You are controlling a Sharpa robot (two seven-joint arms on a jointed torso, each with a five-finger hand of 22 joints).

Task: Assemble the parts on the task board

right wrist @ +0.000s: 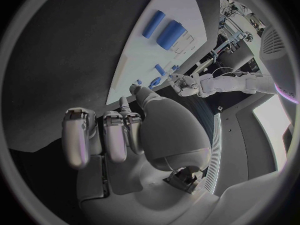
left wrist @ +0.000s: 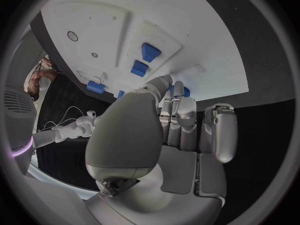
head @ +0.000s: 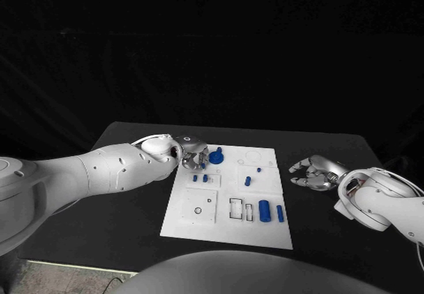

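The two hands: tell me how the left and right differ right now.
The left hand is over the task board's far-left corner, fingers at a round blue part; the right hand hovers over bare black table beside the board's right edge. The right hand holds nothing, fingers loosely curled; whether the left grips the part is unclear. Both are silver on white arms.

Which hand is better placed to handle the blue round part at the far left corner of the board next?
Left. The left hand is over the task board, right beside the blue round part. The right hand sits off the board on the black table.
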